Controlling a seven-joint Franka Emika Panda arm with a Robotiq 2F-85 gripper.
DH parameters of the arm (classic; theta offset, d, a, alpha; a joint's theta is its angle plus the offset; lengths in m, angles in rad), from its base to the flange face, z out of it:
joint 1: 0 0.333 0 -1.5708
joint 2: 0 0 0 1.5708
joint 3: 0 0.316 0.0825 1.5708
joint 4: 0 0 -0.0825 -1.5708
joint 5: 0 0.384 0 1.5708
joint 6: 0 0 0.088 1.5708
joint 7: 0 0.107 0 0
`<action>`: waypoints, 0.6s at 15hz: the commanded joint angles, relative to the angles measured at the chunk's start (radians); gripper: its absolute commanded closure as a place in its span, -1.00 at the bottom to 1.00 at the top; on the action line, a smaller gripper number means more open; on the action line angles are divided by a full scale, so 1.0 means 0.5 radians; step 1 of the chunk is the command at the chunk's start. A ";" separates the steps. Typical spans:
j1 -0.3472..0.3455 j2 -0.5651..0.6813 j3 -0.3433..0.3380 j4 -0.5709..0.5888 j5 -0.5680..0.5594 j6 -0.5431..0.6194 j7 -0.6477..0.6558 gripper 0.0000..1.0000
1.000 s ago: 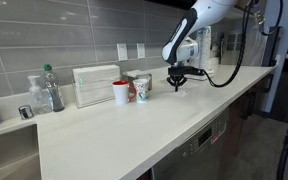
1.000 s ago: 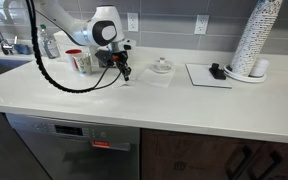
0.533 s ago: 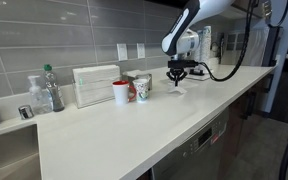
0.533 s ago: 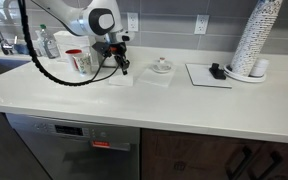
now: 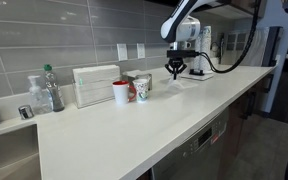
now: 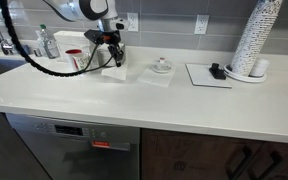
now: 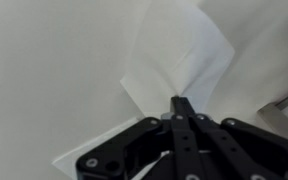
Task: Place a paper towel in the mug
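My gripper (image 5: pixel 174 69) (image 6: pixel 112 57) is shut on the paper towel (image 7: pixel 174 50), a thin white sheet pinched at my fingertips (image 7: pixel 182 104). The sheet hangs from the jaws just above the white counter in an exterior view (image 6: pixel 115 70). The white mug (image 5: pixel 120 93) with a red inside stands by the back wall; it also shows in an exterior view (image 6: pixel 75 60). The gripper is a short way from the mug, toward the open counter.
A white patterned cup (image 5: pixel 141 89) stands beside the mug. A white ribbed box (image 5: pixel 95 85) and a bottle (image 5: pixel 51 88) stand along the wall. A small dish (image 6: pixel 162 67), a flat mat (image 6: pixel 209 75) and a tall cup stack (image 6: pixel 254 40) lie beyond.
My gripper has risen from the counter and shifted toward the mug, lifting the paper towel off the surface with it.
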 commanded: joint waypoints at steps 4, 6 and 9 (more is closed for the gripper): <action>-0.001 -0.337 0.147 -0.290 0.142 0.065 -0.210 1.00; 0.020 -0.426 0.188 -0.331 0.142 0.099 -0.238 1.00; 0.058 -0.539 0.262 -0.356 0.153 0.125 -0.272 1.00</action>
